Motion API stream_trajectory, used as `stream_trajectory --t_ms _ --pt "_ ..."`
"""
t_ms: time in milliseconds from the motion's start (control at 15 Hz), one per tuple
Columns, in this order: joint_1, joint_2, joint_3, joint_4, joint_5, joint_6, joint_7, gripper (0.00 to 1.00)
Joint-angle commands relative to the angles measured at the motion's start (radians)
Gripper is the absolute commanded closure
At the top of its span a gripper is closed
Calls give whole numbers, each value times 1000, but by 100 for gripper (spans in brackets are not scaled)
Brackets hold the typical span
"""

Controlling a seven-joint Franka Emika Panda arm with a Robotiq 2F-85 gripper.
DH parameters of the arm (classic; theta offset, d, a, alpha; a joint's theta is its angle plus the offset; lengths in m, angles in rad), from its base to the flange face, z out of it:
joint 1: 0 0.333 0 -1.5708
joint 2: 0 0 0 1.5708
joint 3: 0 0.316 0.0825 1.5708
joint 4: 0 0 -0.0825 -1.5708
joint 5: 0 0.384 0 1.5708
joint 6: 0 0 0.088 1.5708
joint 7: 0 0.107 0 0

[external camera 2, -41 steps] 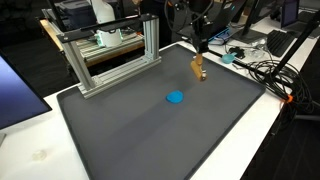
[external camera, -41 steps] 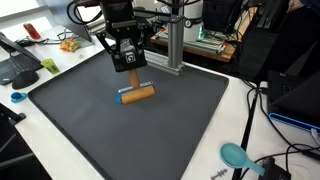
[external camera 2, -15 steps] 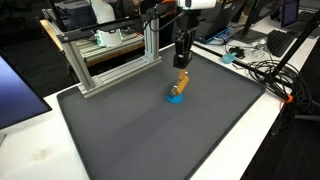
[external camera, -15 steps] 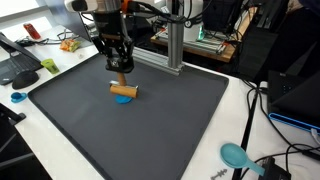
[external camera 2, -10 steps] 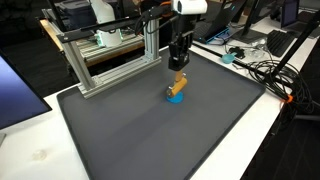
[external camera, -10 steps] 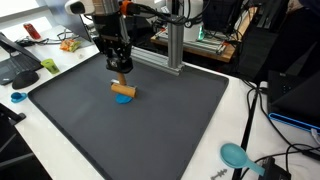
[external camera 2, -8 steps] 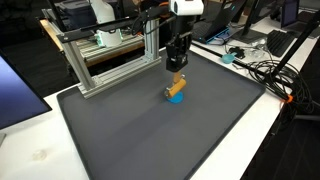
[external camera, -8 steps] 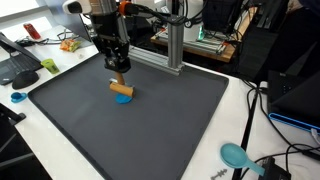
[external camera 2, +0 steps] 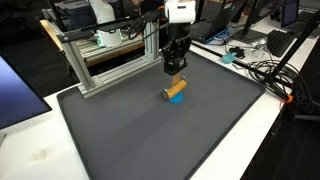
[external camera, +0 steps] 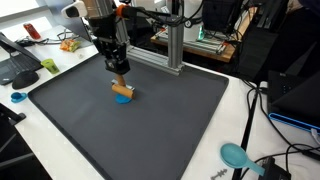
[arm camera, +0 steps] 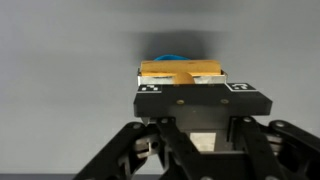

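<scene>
Tan, smooth cylinder (external camera: pixel 123 92) lies nearly level just above a flat blue disc (external camera: pixel 124 99) on the dark matte mat (external camera: pixel 180 120). The gripper (external camera: pixel 120 83) is clamped on the cylinder's upright handle from above. The arm's wrist points straight down, and an aluminium frame (external camera 2: pixel 110 60) stands behind it.

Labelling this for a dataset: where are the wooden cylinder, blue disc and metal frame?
wooden cylinder (external camera 2: pixel 177 88): in an exterior view, its side
blue disc (external camera 2: pixel 171 98): in an exterior view, exposed edge
metal frame (external camera 2: pixel 120 75): in an exterior view, bottom rail
</scene>
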Motion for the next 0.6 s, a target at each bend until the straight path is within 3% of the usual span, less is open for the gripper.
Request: stream_trajectory --t_ms 0,533 --pt "10 15 -11 22 -10 -3 58 78" --pt "9 61 -20 63 -11 -37 113 78"
